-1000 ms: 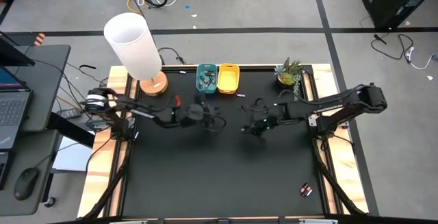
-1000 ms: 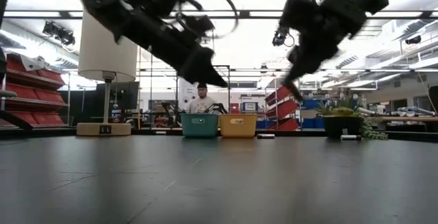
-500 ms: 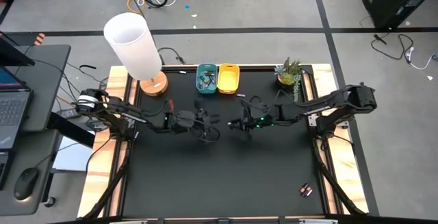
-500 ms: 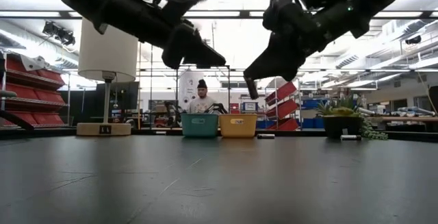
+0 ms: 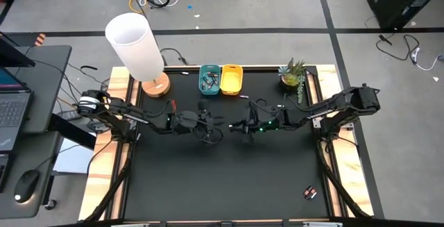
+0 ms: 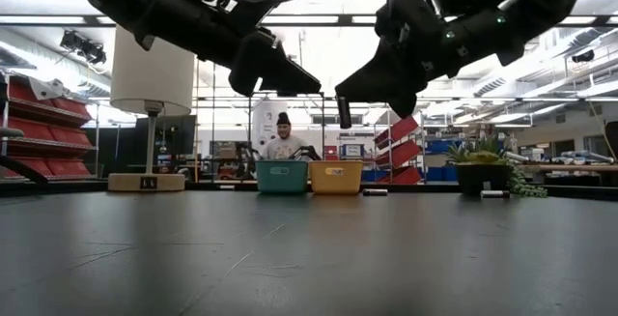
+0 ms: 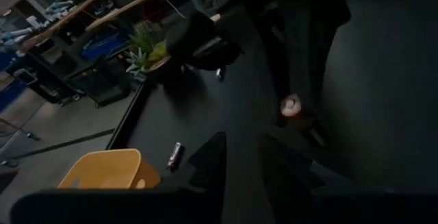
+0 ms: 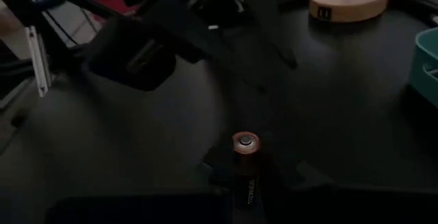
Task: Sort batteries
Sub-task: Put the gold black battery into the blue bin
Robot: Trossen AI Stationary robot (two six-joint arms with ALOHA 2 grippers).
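The right gripper (image 8: 245, 176) is clamped on a battery (image 8: 246, 146), held above the table (image 5: 229, 178) at mid-table, facing the left gripper (image 6: 307, 84). The left one is open and empty. To do this step well, hold the battery still until the left gripper has closed on it, then release.

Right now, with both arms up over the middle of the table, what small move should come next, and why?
Probably bring the left gripper in toward the battery that the right gripper holds, copper end pointing at it. The two grippers face each other above the table, apart, which looks like a handover; the teal bin sits on the left arm's side.
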